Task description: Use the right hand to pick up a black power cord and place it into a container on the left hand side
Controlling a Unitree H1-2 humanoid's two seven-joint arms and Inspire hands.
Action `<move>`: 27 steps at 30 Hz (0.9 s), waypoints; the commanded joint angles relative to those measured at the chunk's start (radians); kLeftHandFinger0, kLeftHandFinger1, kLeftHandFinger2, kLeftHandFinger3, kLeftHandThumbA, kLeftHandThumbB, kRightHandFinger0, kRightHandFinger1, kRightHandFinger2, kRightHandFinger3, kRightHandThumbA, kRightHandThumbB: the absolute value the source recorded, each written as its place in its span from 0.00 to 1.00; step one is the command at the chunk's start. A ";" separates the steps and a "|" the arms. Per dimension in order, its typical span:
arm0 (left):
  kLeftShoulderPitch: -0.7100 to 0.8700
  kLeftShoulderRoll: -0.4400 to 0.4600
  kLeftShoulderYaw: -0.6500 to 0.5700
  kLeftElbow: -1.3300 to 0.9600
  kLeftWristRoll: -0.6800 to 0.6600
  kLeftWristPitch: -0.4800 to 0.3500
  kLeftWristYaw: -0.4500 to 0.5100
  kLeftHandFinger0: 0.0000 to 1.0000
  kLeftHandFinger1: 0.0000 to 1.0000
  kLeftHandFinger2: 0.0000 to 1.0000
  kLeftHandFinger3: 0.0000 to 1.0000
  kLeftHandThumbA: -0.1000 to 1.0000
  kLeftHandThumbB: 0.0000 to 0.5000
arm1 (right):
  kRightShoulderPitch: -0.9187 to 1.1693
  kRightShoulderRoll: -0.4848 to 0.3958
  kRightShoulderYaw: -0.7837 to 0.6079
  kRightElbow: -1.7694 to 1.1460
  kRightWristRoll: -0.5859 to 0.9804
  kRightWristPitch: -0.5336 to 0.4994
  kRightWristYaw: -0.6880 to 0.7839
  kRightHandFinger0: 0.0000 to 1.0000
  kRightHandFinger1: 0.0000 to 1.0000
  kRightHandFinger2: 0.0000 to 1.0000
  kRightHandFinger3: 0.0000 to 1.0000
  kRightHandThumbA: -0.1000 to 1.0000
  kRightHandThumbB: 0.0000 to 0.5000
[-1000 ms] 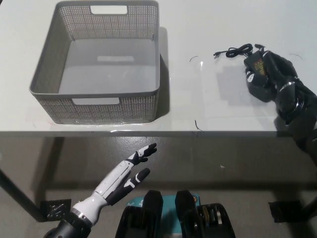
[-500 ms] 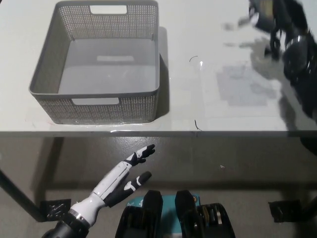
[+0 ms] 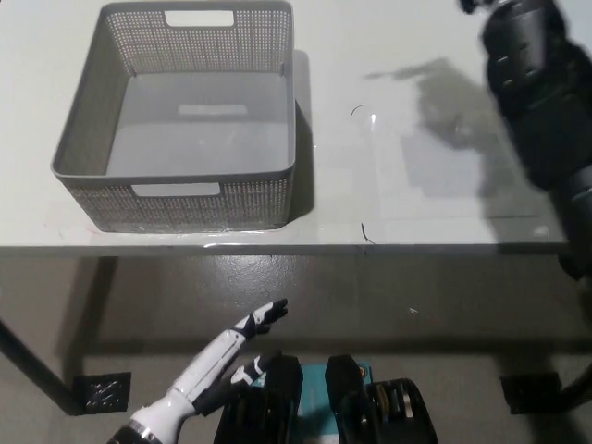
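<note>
One grey perforated basket [image 3: 176, 120] on the white table [image 3: 370, 194], far left side, nothing visible inside. Black right arm [image 3: 541, 102] raised over the table's right part, reaching past the top edge of view; right hand itself mostly cut off, grip impossible to tell. Black power cord not visible anywhere on the tabletop. White left hand [image 3: 245, 338] resting low, below the table edge at lower left, fingers spread, holding nothing. Blurred shadow [image 3: 453, 120] on the table beside the arm.
</note>
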 commanded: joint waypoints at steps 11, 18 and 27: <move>0.013 -0.002 -0.038 -0.008 0.016 -0.024 -0.002 1.00 1.00 1.00 1.00 0.92 0.66 | -0.121 0.322 0.115 0.143 -0.092 0.024 -0.058 0.00 0.36 0.65 0.74 0.00 0.35; 0.022 0.003 -0.062 -0.010 0.021 -0.033 -0.015 1.00 1.00 1.00 1.00 0.90 0.62 | -0.123 0.365 0.134 0.267 -0.106 0.005 -0.077 0.00 0.39 0.73 0.78 0.00 0.38; 0.002 0.009 -0.078 -0.002 0.031 -0.029 -0.017 1.00 1.00 1.00 1.00 0.87 0.65 | -0.144 0.350 0.112 0.416 -0.079 0.002 -0.091 0.00 0.40 0.74 0.85 0.00 0.35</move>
